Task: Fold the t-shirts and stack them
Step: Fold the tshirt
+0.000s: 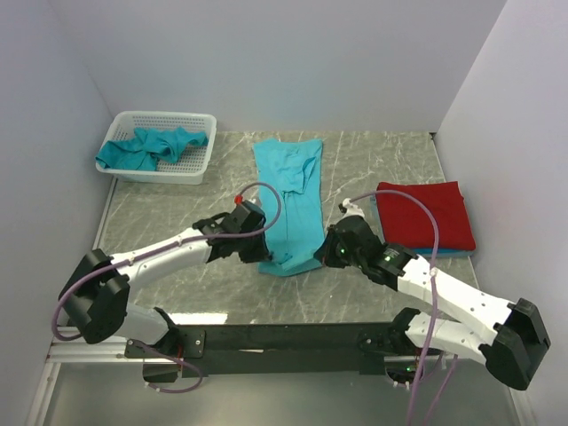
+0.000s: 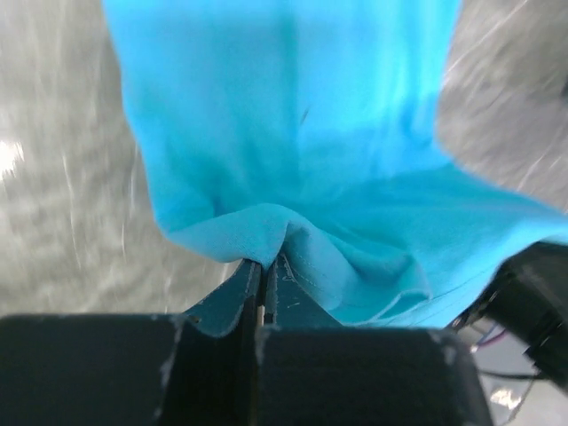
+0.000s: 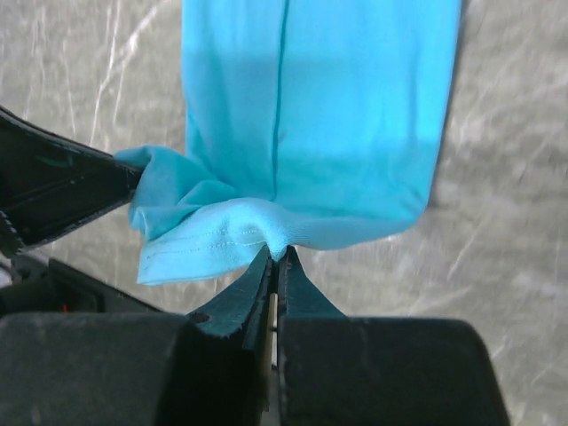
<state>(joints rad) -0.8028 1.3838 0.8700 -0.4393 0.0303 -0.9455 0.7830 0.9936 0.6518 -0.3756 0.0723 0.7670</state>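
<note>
Teal t-shirt (image 1: pixel 290 200): lay lengthwise mid-table (image 1: pixel 169 222), running twelve to six o'clock. Left gripper (image 1: pixel 263 256): pinched shut on its near hem, seven o'clock corner. Right gripper (image 1: pixel 325 252): pinched shut on the hem's five o'clock corner. Red t-shirt (image 1: pixel 424 216): folded, three o'clock, atop blue t-shirt (image 1: pixel 457 254). Basket (image 1: pixel 164 174): ten o'clock, held crumpled teal shirts (image 1: pixel 146 149).

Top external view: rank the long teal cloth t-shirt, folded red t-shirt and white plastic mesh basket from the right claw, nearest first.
1. Long teal cloth t-shirt, centre, gripped by the right claw.
2. Folded red t-shirt, right side.
3. White plastic mesh basket, far left corner.
</note>
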